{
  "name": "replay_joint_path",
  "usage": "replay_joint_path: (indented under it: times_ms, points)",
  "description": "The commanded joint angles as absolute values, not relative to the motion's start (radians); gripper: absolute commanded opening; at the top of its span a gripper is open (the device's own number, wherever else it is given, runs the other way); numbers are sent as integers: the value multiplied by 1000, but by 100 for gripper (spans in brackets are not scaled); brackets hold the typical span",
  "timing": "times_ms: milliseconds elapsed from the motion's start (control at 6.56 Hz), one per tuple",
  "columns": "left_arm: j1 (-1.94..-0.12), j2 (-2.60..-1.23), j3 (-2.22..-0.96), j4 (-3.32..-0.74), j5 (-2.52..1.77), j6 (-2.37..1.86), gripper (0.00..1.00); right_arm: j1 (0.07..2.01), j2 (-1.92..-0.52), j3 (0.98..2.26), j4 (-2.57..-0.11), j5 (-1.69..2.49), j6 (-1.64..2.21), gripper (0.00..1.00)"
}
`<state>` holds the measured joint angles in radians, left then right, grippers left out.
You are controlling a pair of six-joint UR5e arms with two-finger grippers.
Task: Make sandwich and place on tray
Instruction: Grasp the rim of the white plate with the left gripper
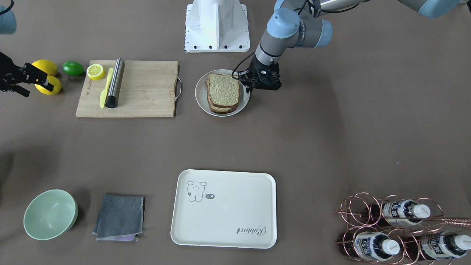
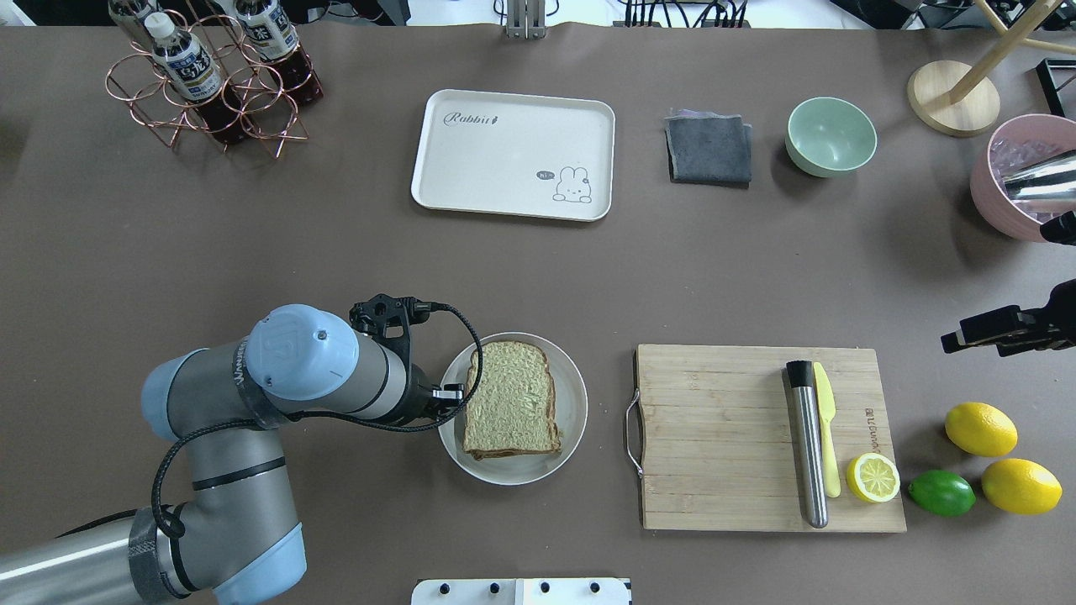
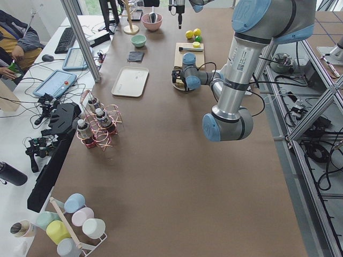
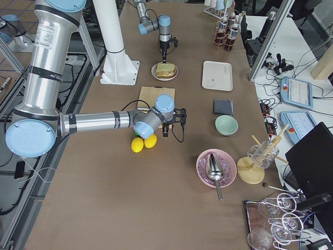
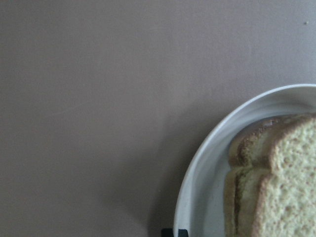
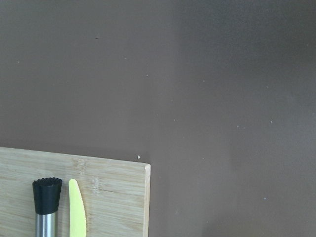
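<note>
The sandwich (image 1: 223, 94), stacked brown-crusted bread slices, lies on a round white plate (image 1: 200, 97) near the robot's base; no egg shows. It also shows in the overhead view (image 2: 513, 410) and the left wrist view (image 5: 281, 187). My left gripper (image 1: 254, 86) stands at the plate's rim (image 5: 197, 173). Its dark tips (image 5: 175, 232) sit close together on either side of the rim, shut on it. The cream tray (image 1: 228, 221) with the rabbit drawing lies bare across the table. My right gripper (image 1: 36, 86) is open and holds nothing, beside the lemons.
A wooden cutting board (image 1: 147, 88) holds a steel rod (image 1: 114, 82), a yellow knife (image 1: 106, 88) and a lemon half (image 1: 95, 71). Two lemons (image 1: 44, 68) and a lime (image 1: 73, 68) lie beyond it. A green bowl (image 1: 49, 213), grey cloth (image 1: 119, 217) and bottle rack (image 1: 397, 228) flank the tray.
</note>
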<state>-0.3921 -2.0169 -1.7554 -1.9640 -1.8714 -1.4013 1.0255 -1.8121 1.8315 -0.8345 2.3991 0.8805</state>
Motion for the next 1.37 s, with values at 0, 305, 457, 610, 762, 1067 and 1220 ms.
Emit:
replay_joint_path:
  times_ms: [0,305,457,610,762,1067,1220]
  points:
    - [-426,-2011,-1734,-2063,-1878,-1426,0,1025,-1812,1832,-834,2399,881,99]
    - [-455,-2011,-1624,-2261,-1940,-1459,0,1026,-1812,1833,-834,2399,881,99]
    - [-495,-2019,-1614,-2270,-1995,-1466,0,1031,-1813,1833,-833,2399,881,100]
    - [-543,-2026,-1602,-2263,-2050,-1456,0,1032,-1813,1833,-833,2399,881,100]
    - [-587,-2069,-1560,-2263,-2083,-1454,0,1031,-1813,1833,-833,2398,881,100]
    - [-679,-2158,-1459,-2247,-2115,-1386,0,1029,-1812,1833,-834,2398,881,100]
    - [-730,-2183,-1430,-2196,-2141,-1314,0,1029,-1812,1833,-834,2398,881,99]
